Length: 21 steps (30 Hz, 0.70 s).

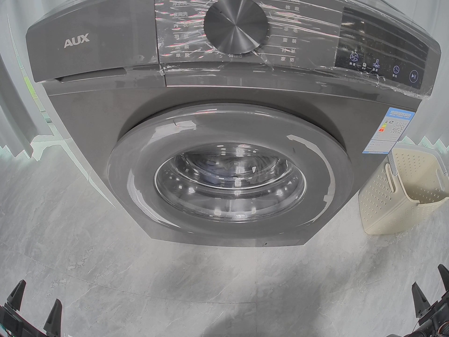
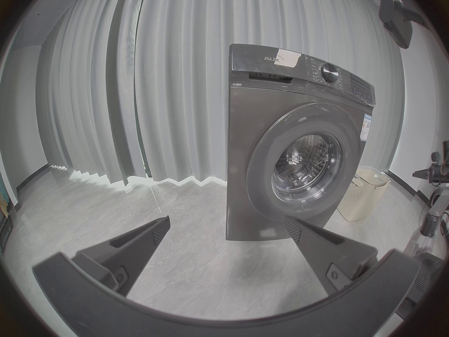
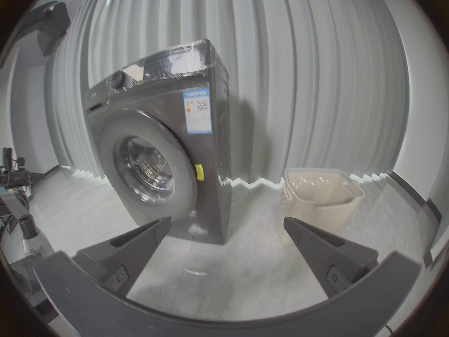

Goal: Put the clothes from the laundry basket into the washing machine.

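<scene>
One washing machine (image 1: 224, 118), bearing one round glass door (image 1: 230, 181), one control dial (image 1: 236, 25), one detergent drawer (image 1: 91, 38) and five lit touch icons (image 1: 383, 67) in a row on its panel. One blue-and-white label (image 1: 388, 130) on the front; one small yellow tab (image 3: 199, 172) at the door's edge. One cream laundry basket (image 1: 402, 197). Two grippers: one left gripper (image 2: 226, 218) and one right gripper (image 3: 226, 218), each with two dark fingers (image 2: 135, 244), four fingers in all. The panels of the pleated curtain (image 2: 187, 71) cannot be counted

The laundry basket (image 1: 404, 190) stands right of the washing machine (image 1: 224, 118).
</scene>
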Motion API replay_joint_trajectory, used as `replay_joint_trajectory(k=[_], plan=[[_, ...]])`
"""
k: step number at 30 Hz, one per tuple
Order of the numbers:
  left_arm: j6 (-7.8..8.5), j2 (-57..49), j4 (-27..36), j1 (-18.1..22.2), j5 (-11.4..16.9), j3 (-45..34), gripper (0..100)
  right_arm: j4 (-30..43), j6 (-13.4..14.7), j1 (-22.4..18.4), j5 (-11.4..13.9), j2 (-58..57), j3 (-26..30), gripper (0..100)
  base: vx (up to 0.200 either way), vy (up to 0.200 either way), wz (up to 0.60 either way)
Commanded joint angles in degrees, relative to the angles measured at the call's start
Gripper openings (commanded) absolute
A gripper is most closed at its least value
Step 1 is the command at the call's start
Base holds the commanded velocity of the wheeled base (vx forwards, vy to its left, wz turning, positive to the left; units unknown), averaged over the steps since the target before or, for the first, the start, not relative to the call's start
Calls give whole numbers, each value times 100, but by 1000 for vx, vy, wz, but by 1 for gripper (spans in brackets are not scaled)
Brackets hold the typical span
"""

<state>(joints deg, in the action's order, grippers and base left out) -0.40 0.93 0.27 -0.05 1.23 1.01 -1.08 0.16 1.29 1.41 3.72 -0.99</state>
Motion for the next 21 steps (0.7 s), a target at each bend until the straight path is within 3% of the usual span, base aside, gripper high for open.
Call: replay_joint_trajectory(k=[1,21], plan=[[-30,-93,0,-4,0,-92,100,179,19,-94,-141,-372,81,100,0,0,0],[5,-93,0,5,0,-92,100,135,-7,-103,-106,-372,90,100,0,0,0]])
